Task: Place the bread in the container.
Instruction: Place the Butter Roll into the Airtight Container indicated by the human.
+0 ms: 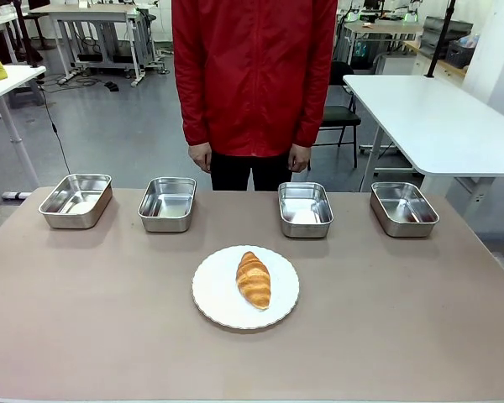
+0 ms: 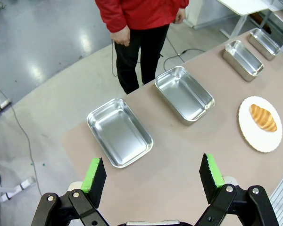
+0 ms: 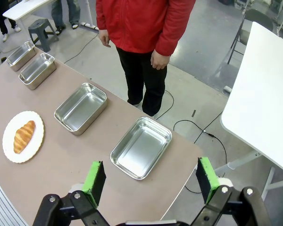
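Bread (image 1: 253, 280): lying on the white plate (image 1: 212, 295).
Containers (image 1: 167, 222): 4 sitting in a row beyond it.
Left pincer (image 2: 153, 177): hanging open, gripping nothing.
Right pincer (image 3: 151, 181): hanging open.

text: we read none in any view | labels, brands: we read none | numbers, signs: we read none
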You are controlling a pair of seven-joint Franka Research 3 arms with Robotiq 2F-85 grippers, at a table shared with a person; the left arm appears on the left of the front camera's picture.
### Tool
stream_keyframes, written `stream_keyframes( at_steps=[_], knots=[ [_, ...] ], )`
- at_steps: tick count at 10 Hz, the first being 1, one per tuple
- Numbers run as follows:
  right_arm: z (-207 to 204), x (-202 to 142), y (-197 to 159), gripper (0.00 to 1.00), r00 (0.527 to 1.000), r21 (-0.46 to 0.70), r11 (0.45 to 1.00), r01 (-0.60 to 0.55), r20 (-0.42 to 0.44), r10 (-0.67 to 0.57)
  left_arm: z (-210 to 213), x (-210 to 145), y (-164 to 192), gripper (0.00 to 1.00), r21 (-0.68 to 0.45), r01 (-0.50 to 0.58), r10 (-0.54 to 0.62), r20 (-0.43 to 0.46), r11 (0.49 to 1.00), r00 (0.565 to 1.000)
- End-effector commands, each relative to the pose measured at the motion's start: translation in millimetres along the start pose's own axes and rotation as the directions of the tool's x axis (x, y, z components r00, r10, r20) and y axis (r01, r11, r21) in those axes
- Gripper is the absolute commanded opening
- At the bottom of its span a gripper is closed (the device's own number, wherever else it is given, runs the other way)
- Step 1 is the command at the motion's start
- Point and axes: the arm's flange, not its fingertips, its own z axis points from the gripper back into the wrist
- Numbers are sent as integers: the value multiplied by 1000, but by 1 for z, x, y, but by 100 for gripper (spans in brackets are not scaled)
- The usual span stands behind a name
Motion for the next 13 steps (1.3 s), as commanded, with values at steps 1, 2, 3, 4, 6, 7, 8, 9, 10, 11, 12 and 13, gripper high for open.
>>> stream_keyframes(
  at_steps=[1,2,3,4,6,7,8,9,10,11,12,13],
  knots=[
    [0,0,0,100,1000,-2,1000,-1,0,1,1,0,0,100,3,-3,3,7,1000,1000],
    [0,0,0,100,1000,-2,1000,-1,0,1,1,0,0,100,3,-3,3,7,1000,1000],
    [0,0,0,100,1000,-2,1000,-1,0,1,1,0,0,100,3,-3,3,7,1000,1000],
    [0,0,0,100,1000,-2,1000,-1,0,1,1,0,0,100,3,-3,3,7,1000,1000],
    [0,0,0,100,1000,-2,1000,-1,0,1,1,0,0,100,3,-3,3,7,1000,1000],
    [0,0,0,100,1000,-2,1000,-1,0,1,1,0,0,100,3,-3,3,7,1000,1000],
    [0,0,0,100,1000,-2,1000,-1,0,1,1,0,0,100,3,-3,3,7,1000,1000],
    [0,0,0,100,1000,-2,1000,-1,0,1,1,0,0,100,3,-3,3,7,1000,1000],
    [0,0,0,100,1000,-2,1000,-1,0,1,1,0,0,100,3,-3,3,7,1000,1000],
    [0,0,0,100,1000,-2,1000,-1,0,1,1,0,0,100,3,-3,3,7,1000,1000],
    [0,0,0,100,1000,-2,1000,-1,0,1,1,0,0,100,3,-3,3,7,1000,1000],
    [0,0,0,100,1000,-2,1000,-1,0,1,1,0,0,100,3,-3,3,7,1000,1000]
  ],
)
